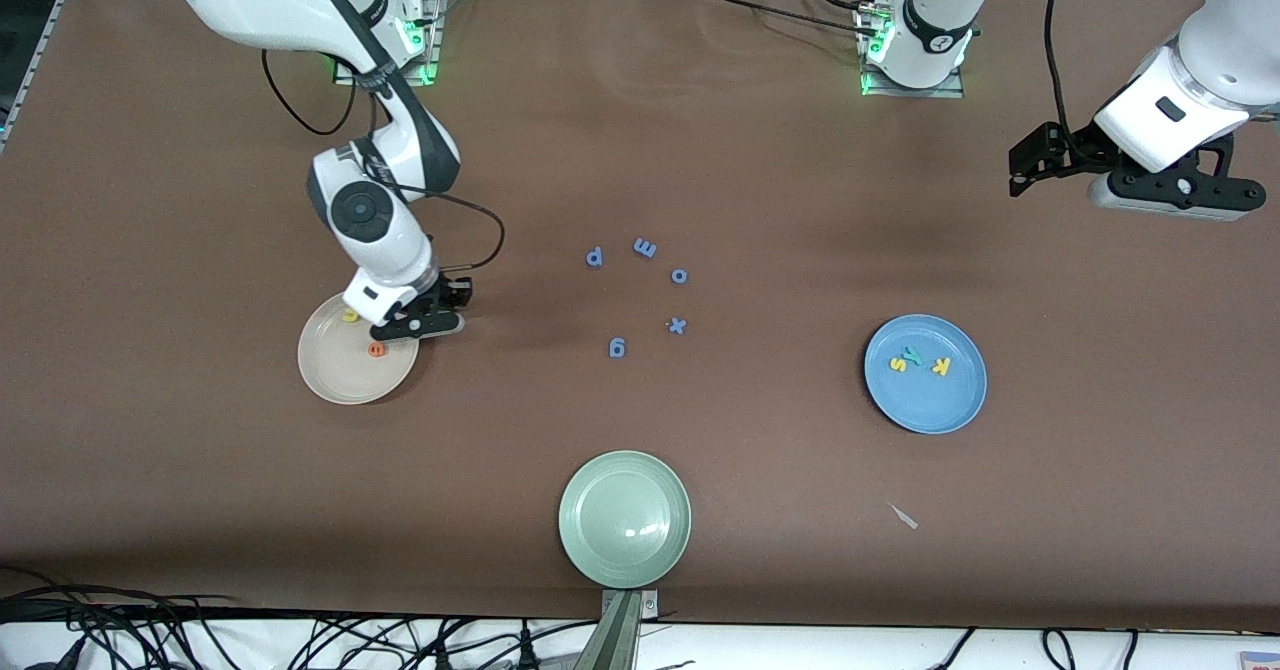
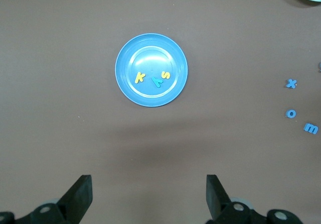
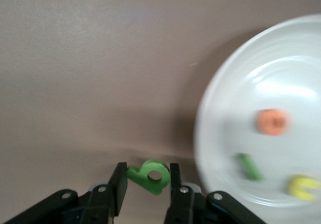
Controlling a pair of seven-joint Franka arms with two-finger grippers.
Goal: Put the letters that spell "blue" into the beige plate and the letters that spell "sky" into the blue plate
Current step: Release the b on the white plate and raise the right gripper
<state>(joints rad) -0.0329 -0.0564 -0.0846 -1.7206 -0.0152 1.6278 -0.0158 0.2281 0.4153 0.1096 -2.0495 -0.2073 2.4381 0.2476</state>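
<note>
- A brown counter (image 1: pixel 760 150) carries three plates and scattered foam letters; both arm bases stand along its edge farthest from the front camera.
- The right pincer (image 3: pixel 148 181) hangs low beside the rim of the beige plate (image 1: pixel 330 375), on the side toward the middle of the counter. Its fingers are clamped on the green b (image 3: pixel 149 175).
- In the beige plate lie the orange e (image 1: pixel 376 349), the yellow u (image 1: pixel 350 315) and the green l (image 3: pixel 249 166), apart from one another.
- The left pincer (image 2: pixel 149 196) waits high over the left arm's end of the counter, its fingers wide apart and holding nothing.
- The blue plate (image 1: pixel 935 415) sits toward the left arm's end. It holds the yellow s (image 1: pixel 897 363), the teal y (image 1: pixel 910 355) and the yellow k (image 1: pixel 941 366) close together.
- Blue letters lie mid-counter between the two plates: p (image 1: pixel 594 257), m (image 1: pixel 645 247), o (image 1: pixel 679 275), x (image 1: pixel 677 325) and g (image 1: pixel 617 347).
- A pale green plate (image 1: pixel 625 518) rests nearest the front camera.
</note>
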